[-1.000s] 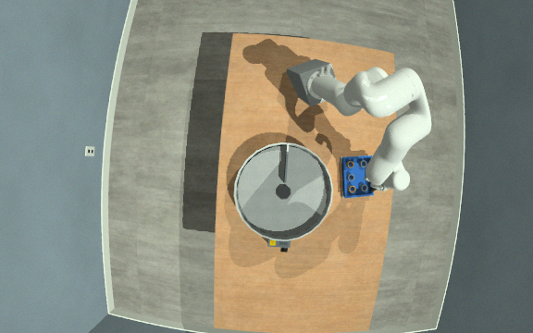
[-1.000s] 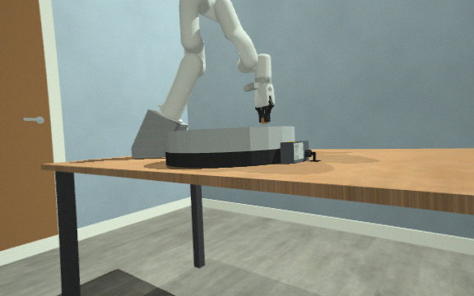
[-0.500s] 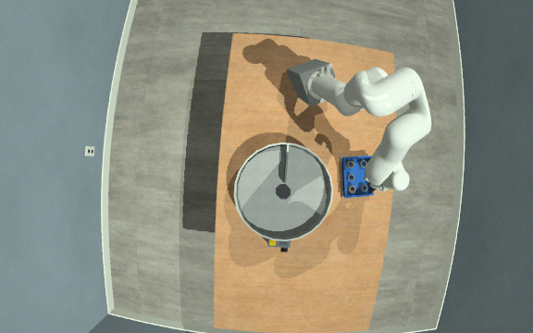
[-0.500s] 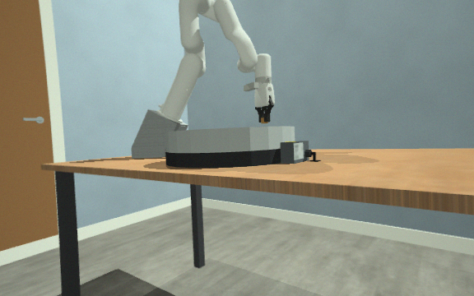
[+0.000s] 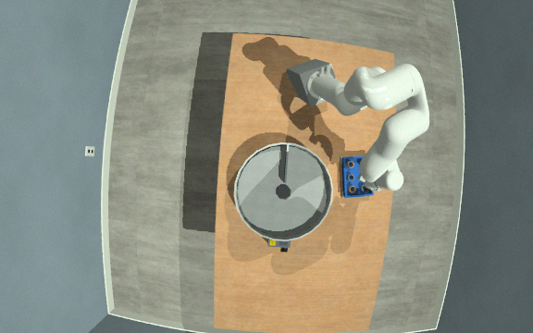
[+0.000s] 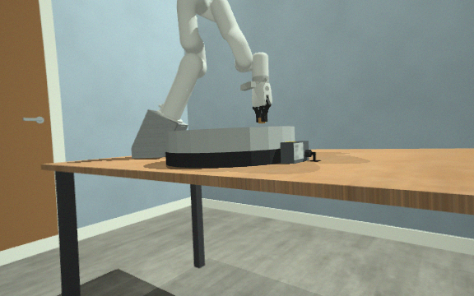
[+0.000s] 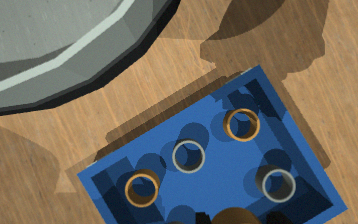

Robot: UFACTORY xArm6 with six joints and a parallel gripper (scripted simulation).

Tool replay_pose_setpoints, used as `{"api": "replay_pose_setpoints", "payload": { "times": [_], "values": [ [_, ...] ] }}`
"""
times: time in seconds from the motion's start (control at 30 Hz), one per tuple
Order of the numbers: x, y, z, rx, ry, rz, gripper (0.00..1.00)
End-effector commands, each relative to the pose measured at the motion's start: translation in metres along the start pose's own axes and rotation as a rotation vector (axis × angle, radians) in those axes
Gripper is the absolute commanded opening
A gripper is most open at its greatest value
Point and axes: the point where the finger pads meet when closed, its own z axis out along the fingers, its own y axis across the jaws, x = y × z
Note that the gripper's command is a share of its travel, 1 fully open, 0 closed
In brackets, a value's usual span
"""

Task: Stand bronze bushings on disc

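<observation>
My gripper (image 6: pixel 262 120) (image 7: pixel 237 218) is shut on a bronze bushing, whose lower end shows between the fingertips, above the blue crate (image 5: pixel 343 178) (image 7: pixel 170 123). In the wrist view two bronze bushings stand in the crate, one at the upper right (image 7: pixel 242 140) and one at the left (image 7: pixel 141 205). A steel bushing (image 7: pixel 188 172) stands between them and another steel bushing (image 7: pixel 280 201) at the right. The bushing in my gripper is partly cut off at the bottom edge. The turntable's disc (image 5: pixel 262 203) (image 7: pixel 20 30) carries no bushing that I can see; its dark hub (image 5: pixel 283 191) is in the middle.
A raised wall (image 5: pixel 287 162) (image 6: pixel 220 140) rings the disc, and a thin divider runs from it towards the hub. A control box (image 5: pixel 279 243) (image 6: pixel 294 152) with a yellow top part sits at the turntable's side. The crate stands beside the turntable on the wooden table (image 5: pixel 294 296) (image 6: pixel 406 168).
</observation>
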Motion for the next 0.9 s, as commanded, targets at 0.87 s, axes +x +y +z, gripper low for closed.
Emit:
{"api": "replay_pose_setpoints", "payload": {
  "times": [0.87],
  "values": [
    [0.150, -0.074, 0.000, -0.002, -0.004, -0.001, 0.00]
  ]
}}
